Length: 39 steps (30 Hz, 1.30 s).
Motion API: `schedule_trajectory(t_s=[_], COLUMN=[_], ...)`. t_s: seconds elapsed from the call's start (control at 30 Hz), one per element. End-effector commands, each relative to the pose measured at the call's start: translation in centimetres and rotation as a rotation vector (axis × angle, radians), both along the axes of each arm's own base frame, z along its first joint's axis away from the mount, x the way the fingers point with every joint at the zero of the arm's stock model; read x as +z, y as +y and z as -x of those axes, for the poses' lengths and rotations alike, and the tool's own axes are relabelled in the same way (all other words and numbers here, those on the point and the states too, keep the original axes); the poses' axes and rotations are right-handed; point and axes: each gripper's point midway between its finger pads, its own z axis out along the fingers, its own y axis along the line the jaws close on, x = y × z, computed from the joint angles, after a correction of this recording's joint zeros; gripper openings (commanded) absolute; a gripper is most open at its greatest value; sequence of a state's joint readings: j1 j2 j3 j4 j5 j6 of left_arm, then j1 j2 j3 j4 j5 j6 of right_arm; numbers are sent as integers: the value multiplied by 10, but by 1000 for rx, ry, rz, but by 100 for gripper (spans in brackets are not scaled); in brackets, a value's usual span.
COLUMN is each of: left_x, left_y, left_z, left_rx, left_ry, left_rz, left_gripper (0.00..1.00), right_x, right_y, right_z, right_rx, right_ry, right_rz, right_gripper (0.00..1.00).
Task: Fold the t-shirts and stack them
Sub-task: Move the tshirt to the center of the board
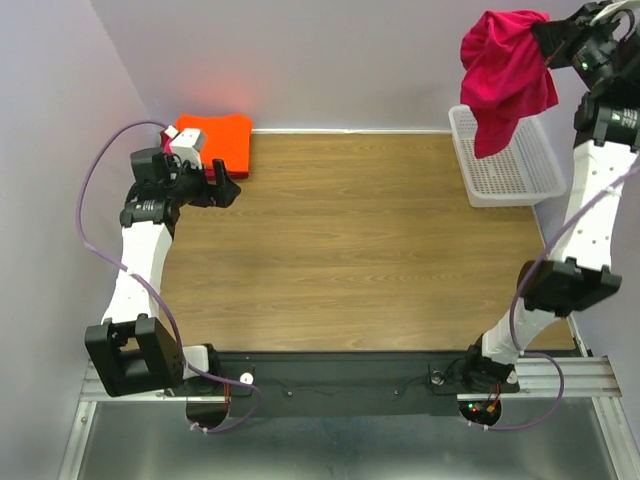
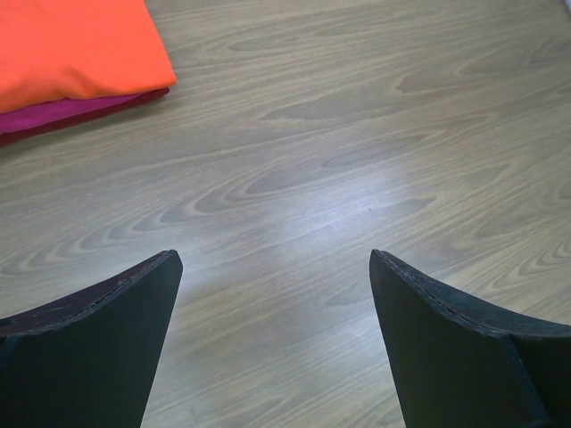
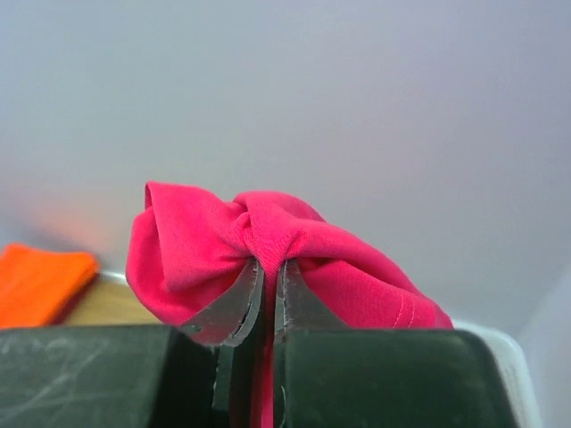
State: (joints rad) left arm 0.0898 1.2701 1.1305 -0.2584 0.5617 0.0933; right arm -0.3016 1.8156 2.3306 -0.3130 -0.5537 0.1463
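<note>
My right gripper is shut on the magenta-pink t-shirt and holds it bunched, high above the white mesh basket. In the right wrist view the cloth is pinched between the closed fingers. A folded bright orange t-shirt lies at the far left corner on top of a folded darker red one; the orange one shows at the top left of the left wrist view. My left gripper is open and empty just in front of that stack, over bare table.
The wooden table spreads between the arms. The basket stands at the far right edge. Walls close in on the left, back and right. A purple cable loops off the left arm.
</note>
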Motion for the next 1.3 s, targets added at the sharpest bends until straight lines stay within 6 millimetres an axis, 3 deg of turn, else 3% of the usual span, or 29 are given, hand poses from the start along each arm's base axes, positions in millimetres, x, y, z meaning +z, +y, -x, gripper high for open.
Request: schedule_trajectory(t_s=[0.0,0.03,0.07,0.1,0.17,0.2,0.23,0.27,0.3,0.33,0.37,0.5,0.57,0.63,0.73,0.77,0.8,0.87,0.9,0.93,0.97,1.03,1.07,1.1,1.27], left_x=[60,63,65,67,71,75,76,77,78,78,78,69,58,42,12,2,-16,-37,-54,-63,-71,-96,-104,-120,-162], left_y=[-7,-7,-10,-12,-15,-16,-16,-17,-18,-19,-21,-25,-33,-41,-79,-87,-108,-123,-142,-139,-154,-170,-184,-188,-201], left_z=[8,10,14,18,24,28,30,32,35,36,38,44,48,50,67,69,81,83,94,89,94,101,107,109,109], left_rx=[-96,-107,-136,-151,-178,-188,-191,-199,-207,-212,-224,-285,-330,-375,-522,-557,-632,-666,-732,-720,-752,-798,-829,-838,-867], left_ry=[-143,-151,-154,-164,-179,-197,-203,-211,-221,-223,-225,-230,-207,-191,-160,-162,-137,-119,-88,-72,-73,-32,-42,-5,73], left_rz=[75,77,80,77,72,64,60,59,52,52,51,10,-13,-88,-166,-214,-232,-297,-315,-336,-366,-406,-440,-460,-551], left_gripper=[99,99,99,99,99,99,99,99,99,99,99,99,99,98,97,97,96,92,91,90,88,86,84,83,77], right_x=[54,47,16,7,-14,-56,-69,-86,-122,-140,-153,-212,-235,-273,-322,-347,-363,-386,-403,-411,-421,-437,-446,-454,-490], right_y=[61,69,79,89,125,141,160,195,211,224,234,225,214,203,180,173,161,150,140,136,129,123,119,115,97], right_z=[76,81,73,78,95,93,108,121,124,134,139,132,127,133,142,151,153,161,167,169,169,175,176,178,177], right_rx=[262,293,340,370,474,545,610,700,739,776,798,732,656,611,522,502,453,418,380,367,330,309,300,285,236], right_ry=[-142,-125,-49,-29,12,105,134,171,232,280,308,488,550,645,775,841,878,936,981,1003,1040,1089,1117,1144,1242], right_rz=[53,54,27,25,30,9,20,32,56,63,64,71,103,157,253,273,323,366,398,408,428,441,449,464,489], right_gripper=[1,1,0,0,1,3,28,47,67,98,100,100,100,100,99,97,96,90,87,83,75,68,67,67,64])
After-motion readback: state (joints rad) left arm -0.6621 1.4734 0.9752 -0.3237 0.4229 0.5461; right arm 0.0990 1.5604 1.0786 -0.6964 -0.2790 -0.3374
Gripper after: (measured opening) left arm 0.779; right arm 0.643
